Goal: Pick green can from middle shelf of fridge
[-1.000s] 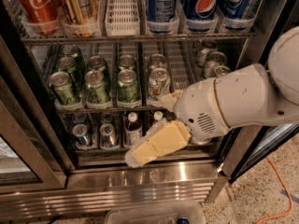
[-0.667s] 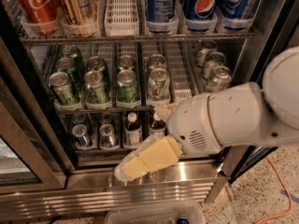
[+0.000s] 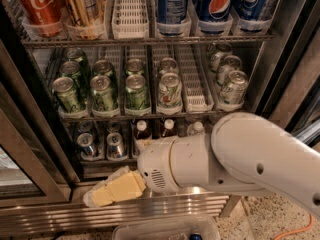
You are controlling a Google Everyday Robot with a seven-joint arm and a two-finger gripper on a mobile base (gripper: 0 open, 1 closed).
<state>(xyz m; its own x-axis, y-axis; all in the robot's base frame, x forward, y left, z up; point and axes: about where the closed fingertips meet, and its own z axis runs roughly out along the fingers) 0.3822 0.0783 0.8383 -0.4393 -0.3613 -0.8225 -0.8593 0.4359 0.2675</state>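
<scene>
Down and to the left since a second ago for the gripper (image 3: 114, 190): now low in front of the ribbed steel base (image 3: 150, 211) of the fridge (image 3: 280, 49), below the bottom shelf and well apart from every can. Wide open; nothing visibly held. Reads as a swing clear of the shelves, or a reset before a fresh approach, rather than a reach.

Nearest of all, at the bottom edge, a clear plastic bin (image 3: 165, 229), partly cut off. Behind the gripper, the bulky white arm (image 3: 250, 159), crossing from the right and covering the lower right of the opening. Probably kept low so as to leave the cans above in plain sight.

Just past the arm, on the bottom shelf, small silver-topped cans (image 3: 100, 145) and brown bottles (image 3: 142, 130) with white caps, all upright.

Above those, the middle shelf (image 3: 200, 113), fitted with white slotted trays for keeping cans in files, up against the front lip. Three files of dark green at the left. Taken here as the green can (image 3: 103, 93): the front one of the middle file, upright, untouched, with a twin close on each side. Calls for a rise and a straight entry along the file, with little room either way. To the right, paler white-and-green cans (image 3: 170, 90), and more at the far right, with one lane tray (image 3: 192, 79) between them showing no can.

Farthest up, on the top shelf, a red cola can (image 3: 37, 6), a gold can (image 3: 82, 4) and blue cola cans (image 3: 215, 4).
</scene>
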